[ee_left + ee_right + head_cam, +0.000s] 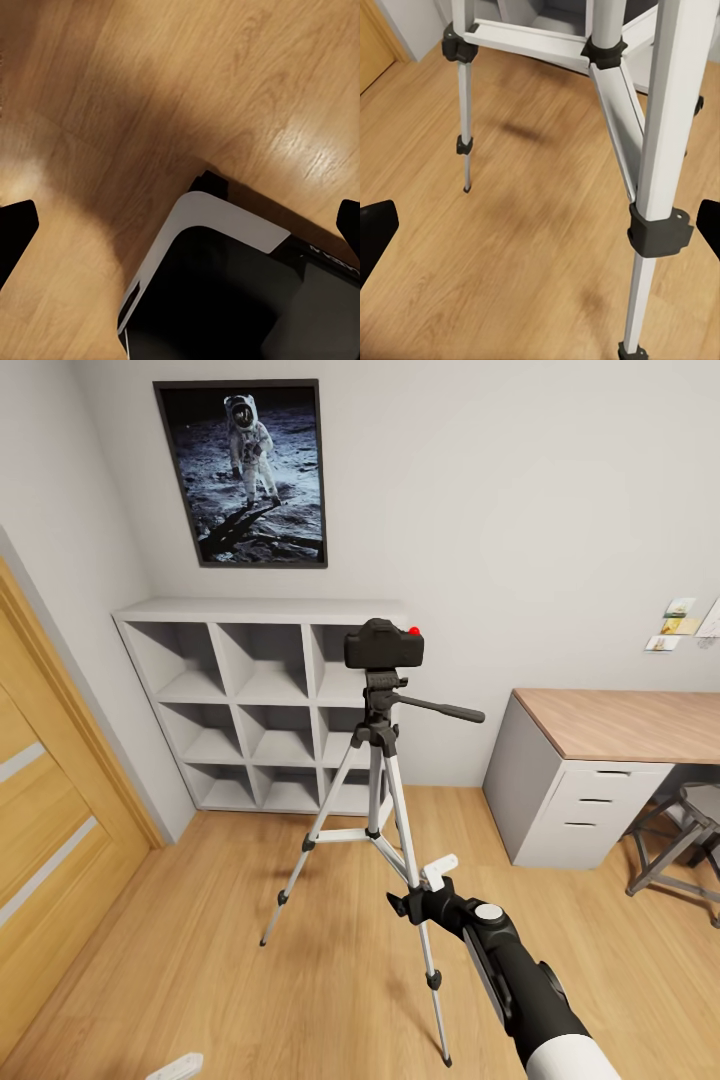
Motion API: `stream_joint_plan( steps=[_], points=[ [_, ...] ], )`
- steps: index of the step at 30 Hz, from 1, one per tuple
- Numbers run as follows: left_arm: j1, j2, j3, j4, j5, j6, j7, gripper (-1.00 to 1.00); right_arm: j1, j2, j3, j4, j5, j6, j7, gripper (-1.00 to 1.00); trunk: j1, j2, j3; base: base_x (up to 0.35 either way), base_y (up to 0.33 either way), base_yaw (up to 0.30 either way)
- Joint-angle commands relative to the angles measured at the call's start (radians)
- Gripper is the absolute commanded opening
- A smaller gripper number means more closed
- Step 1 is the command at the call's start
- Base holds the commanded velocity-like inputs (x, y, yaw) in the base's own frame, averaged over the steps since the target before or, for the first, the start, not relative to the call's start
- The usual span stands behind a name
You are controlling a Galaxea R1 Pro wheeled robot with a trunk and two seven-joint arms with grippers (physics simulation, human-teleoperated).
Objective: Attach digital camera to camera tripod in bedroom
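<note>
Digital camera (384, 644) sits atop camera tripod (378, 800); top-heavy, tips easily, so steady the centre column. Right end effector (432, 888) empty, spread wide; left's too.

Camera tripod (660, 150) silver legs with black joints, wood plank floor (525, 247), tool (540, 232) fingertips wide apart.

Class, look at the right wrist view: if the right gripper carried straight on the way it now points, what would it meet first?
Probably the wood floor between the camera tripod legs. The nearest leg stands just off the line, so the right gripper, open, might graze it; depth is unclear.
</note>
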Motion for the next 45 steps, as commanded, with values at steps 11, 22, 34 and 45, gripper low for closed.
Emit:
stream_joint_plan(
  steps=[11, 22, 34, 45],
  points=[
    [0.000, 0.000, -0.008, 0.000, 0.007, 0.003, 0.003, 1.00, -0.001, 0.000, -0.002, -0.002, 0.010, 0.006, 0.006, 1.00, 0.001, -0.002, -0.002, 0.000, 0.000, 0.000],
    [0.002, -0.002, -0.008, 0.000, 0.004, -0.001, 0.001, 1.00, -0.001, -0.005, -0.001, -0.003, 0.012, 0.013, 0.008, 1.00, 0.001, -0.002, -0.002, 0.000, 0.000, 0.000],
    [0.003, -0.003, -0.008, 0.000, 0.006, 0.000, 0.001, 1.00, -0.001, -0.013, -0.005, -0.002, 0.008, 0.091, 0.003, 1.00, 0.001, -0.002, 0.001, 0.000, 0.000, 0.000],
    [0.003, -0.003, -0.008, 0.000, 0.007, 0.000, 0.001, 1.00, -0.001, -0.013, -0.005, -0.002, 0.008, 0.128, 0.002, 1.00, 0.001, -0.002, 0.017, 0.000, 0.000, 0.000]
  ],
)
